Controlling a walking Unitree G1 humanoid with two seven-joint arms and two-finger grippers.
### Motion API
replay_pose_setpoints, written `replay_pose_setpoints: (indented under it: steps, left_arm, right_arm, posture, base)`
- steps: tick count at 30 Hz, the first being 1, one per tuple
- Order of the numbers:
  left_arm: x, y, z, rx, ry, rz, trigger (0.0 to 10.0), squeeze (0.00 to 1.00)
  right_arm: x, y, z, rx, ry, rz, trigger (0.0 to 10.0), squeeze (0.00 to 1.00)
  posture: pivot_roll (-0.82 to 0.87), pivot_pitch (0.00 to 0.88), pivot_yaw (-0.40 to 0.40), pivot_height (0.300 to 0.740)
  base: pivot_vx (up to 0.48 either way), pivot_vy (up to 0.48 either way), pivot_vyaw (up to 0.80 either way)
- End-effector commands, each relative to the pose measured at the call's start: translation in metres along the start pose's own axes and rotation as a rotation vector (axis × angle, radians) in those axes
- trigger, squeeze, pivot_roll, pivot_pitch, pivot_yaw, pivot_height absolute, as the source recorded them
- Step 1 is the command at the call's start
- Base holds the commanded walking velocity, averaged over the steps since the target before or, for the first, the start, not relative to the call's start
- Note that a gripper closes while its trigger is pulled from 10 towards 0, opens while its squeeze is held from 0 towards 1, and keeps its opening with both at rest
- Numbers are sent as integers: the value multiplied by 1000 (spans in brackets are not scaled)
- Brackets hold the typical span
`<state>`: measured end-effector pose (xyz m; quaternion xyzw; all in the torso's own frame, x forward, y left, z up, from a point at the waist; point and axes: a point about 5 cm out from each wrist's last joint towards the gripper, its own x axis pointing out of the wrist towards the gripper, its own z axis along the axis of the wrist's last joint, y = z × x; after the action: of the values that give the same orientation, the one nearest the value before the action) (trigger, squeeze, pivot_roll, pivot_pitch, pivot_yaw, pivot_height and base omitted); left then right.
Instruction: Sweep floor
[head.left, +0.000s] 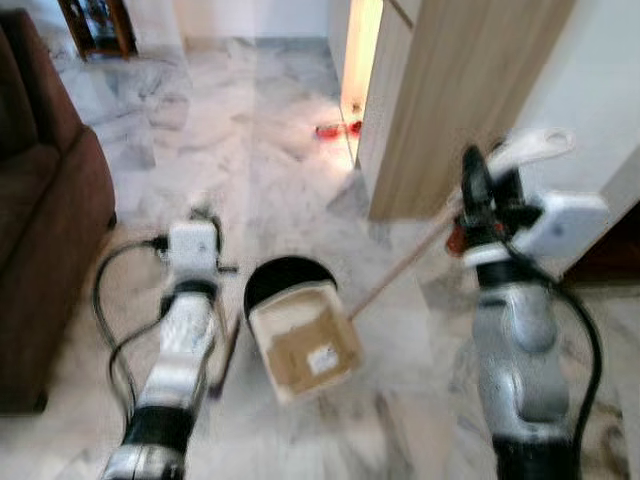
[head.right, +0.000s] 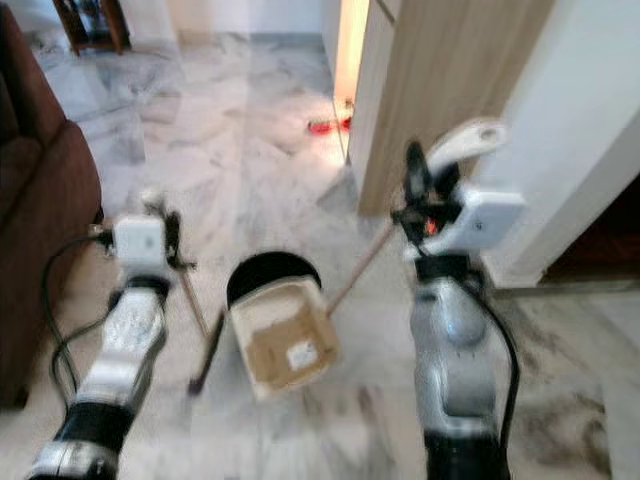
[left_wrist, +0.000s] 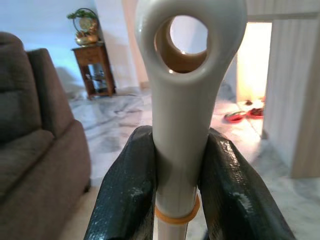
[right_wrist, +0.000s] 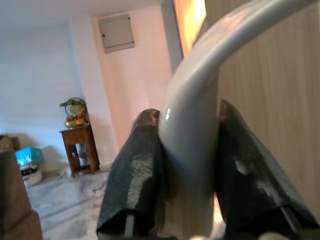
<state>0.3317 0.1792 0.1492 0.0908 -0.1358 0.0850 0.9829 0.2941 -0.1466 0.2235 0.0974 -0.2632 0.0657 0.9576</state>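
A cream dustpan (head.left: 305, 345) is held up over a black bin on the marble floor (head.left: 250, 170) between my arms. Its long stick (head.left: 400, 270) slants up to a curved white grip (head.left: 530, 145). My right gripper (head.left: 478, 185) is shut on that grip (right_wrist: 192, 125), with a black finger (right_wrist: 132, 170) on each side. At the left, my left gripper (head.left: 205, 225) is shut on the broom's pale handle (left_wrist: 182, 100), just under its hanging hole. The broom's pale stick (head.left: 225, 355) runs down to its head beside the dustpan. The broom's head shows as a dark bar.
A brown sofa (head.left: 40, 230) fills the left side. A wooden panel (head.left: 450, 100) and a white wall (head.left: 590, 90) stand close on the right. Red slippers (head.left: 338, 130) lie by the lit doorway. A small wooden side table (left_wrist: 92, 65) stands far back.
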Motion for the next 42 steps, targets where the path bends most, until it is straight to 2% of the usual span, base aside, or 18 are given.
replay_pose_setpoints:
  steps: [1,34,40,42]
  left_arm:
    - [2,-5,12,-7,-58,-11,10000,0]
    - [-2,2,9,12,-49,10,10000,0]
    - [-2,2,9,12,-51,8,10000,0]
    - [-2,1,10,10,-60,7,10000,0]
  right_arm:
    - [2,0,15,10,-76,3,10000,0]
    - [8,6,21,31,-101,29,10000,0]
    - [9,9,23,34,-105,37,10000,0]
    - [11,16,23,48,-110,58,10000,0]
  posture:
    - [130,81,-13,740]
    - [133,82,-23,740]
    - [134,84,-25,740]
    - [135,84,-26,740]
  base:
    - [394,0,0]
    - [388,0,0]
    - [218,0,0]
    - [0,0,0]
